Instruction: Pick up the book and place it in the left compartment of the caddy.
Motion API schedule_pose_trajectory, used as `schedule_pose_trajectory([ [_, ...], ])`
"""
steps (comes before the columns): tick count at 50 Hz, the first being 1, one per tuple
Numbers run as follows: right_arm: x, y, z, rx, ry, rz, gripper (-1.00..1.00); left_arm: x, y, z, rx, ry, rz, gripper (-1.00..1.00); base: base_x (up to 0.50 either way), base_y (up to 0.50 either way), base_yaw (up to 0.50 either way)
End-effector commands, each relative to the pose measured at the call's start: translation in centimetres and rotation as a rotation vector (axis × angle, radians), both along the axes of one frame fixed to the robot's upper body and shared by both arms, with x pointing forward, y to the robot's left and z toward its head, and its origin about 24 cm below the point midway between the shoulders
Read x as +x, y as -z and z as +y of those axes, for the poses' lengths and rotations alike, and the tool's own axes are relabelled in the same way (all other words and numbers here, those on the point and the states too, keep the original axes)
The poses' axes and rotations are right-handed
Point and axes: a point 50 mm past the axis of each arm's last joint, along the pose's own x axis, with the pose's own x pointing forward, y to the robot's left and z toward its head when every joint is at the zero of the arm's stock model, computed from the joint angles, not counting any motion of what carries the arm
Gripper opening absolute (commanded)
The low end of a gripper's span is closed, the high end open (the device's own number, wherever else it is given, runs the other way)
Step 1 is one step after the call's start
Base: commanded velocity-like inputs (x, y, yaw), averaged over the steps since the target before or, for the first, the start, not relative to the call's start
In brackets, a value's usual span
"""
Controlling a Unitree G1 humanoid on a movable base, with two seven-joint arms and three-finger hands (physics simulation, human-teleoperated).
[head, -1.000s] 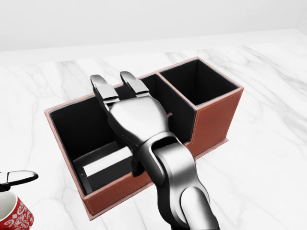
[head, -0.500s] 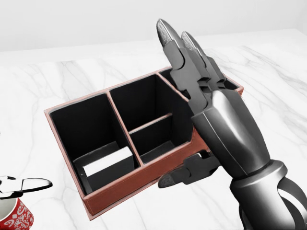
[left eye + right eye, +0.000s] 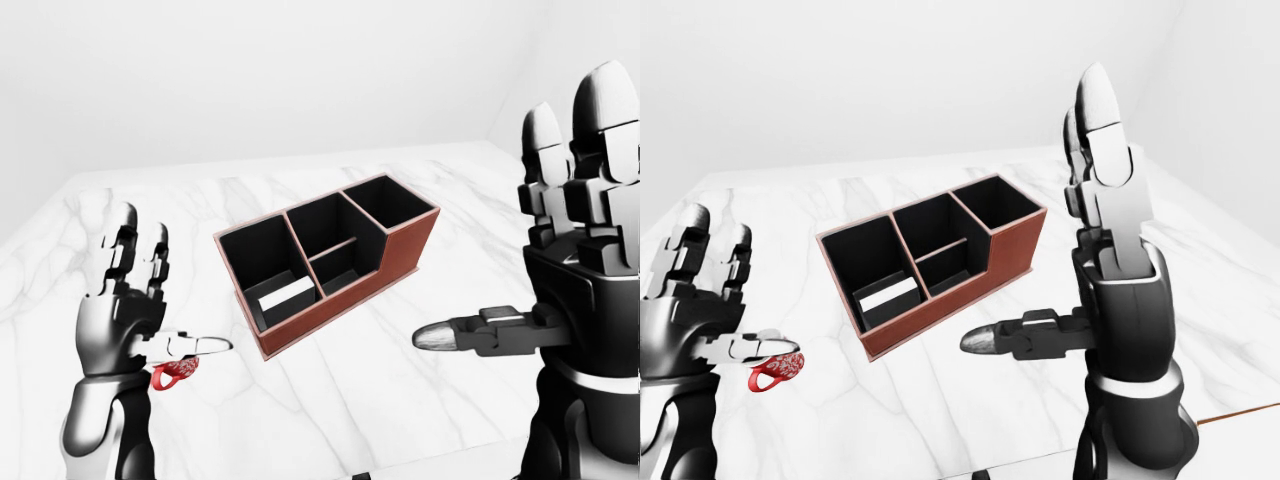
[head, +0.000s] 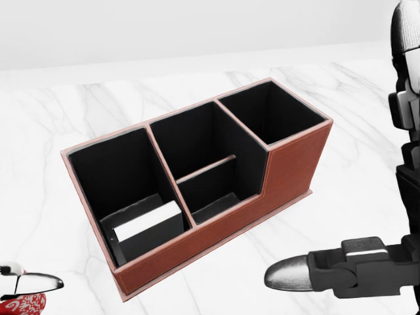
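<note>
The brown caddy (image 4: 289,170) with black compartments stands on the white marble table (image 4: 367,111). The book (image 4: 147,226), dark-covered with white page edges, lies tilted inside the caddy's left compartment. My right hand (image 3: 1050,230) is open and empty, raised upright to the right of the caddy, with fingers pointing up and thumb (image 4: 295,274) stretched left. My left hand (image 3: 170,295) is open and empty, held up to the left of the caddy and apart from it.
A red patterned mug (image 3: 775,370) sits on the table just below my left thumb, left of the caddy. The table's near edge shows at the bottom right of the right-eye view (image 3: 1240,412). A white wall stands behind the table.
My right hand has lifted off the caddy and swung to the right and up, fingers together. The book stays in the left compartment. My left thumb has dropped slightly in the head view.
</note>
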Motion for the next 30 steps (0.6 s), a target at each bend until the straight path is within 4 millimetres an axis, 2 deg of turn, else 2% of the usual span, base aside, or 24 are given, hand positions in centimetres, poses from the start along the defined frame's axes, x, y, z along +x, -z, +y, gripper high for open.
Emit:
schedule_pose_trajectory([
  [1, -1.5, -0.8, -0.7, 0.083, -0.033, -0.069, 1.00, -2.1, -1.4, -0.1, -0.013, 0.065, -0.092, 1.00, 0.00, 0.00, 0.00],
  [13, -1.8, -0.3, -1.5, 0.167, -0.090, -0.004, 1.00, -5.0, -3.7, 0.8, -0.077, 0.086, -0.248, 1.00, 0.00, 0.00, 0.00],
  [25, -1.7, 0.4, -2.5, 0.192, -0.062, 0.185, 1.00, -6.6, -4.8, 1.4, -0.113, 0.094, -0.329, 1.00, 0.00, 0.00, 0.00],
  [30, -2.0, 0.4, -2.7, 0.186, -0.051, 0.207, 1.00, -7.0, -5.1, 1.5, -0.122, 0.096, -0.350, 1.00, 0.00, 0.00, 0.00],
])
